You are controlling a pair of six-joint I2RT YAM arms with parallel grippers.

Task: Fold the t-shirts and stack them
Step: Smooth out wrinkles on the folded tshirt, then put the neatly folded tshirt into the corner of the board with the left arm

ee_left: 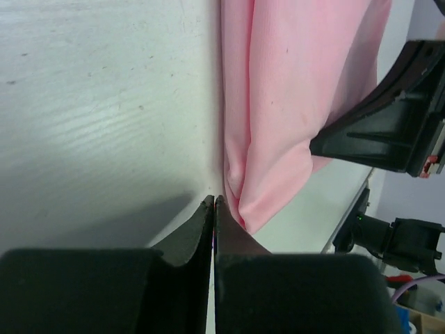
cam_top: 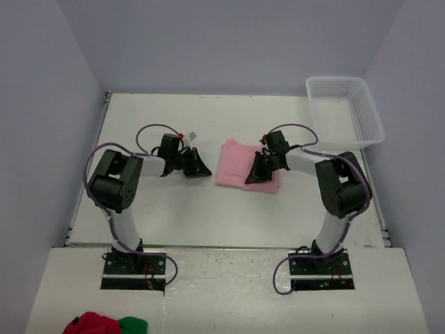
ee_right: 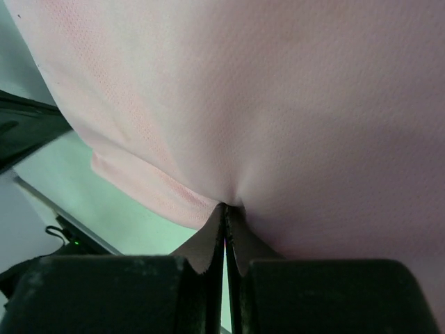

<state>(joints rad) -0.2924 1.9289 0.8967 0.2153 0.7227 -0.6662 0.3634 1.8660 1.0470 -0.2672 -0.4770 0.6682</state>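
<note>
White table with basket: right claw pinches the t-shirt, left claw pressed together.

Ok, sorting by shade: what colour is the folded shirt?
The shirt is light pink, clearest from top external.

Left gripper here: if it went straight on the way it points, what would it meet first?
Probably the folded pink t-shirt. The left gripper, fingers shut and empty, aims along the shirt's near edge, just beyond its tips. Depth is unclear, so it might only graze it.
</note>
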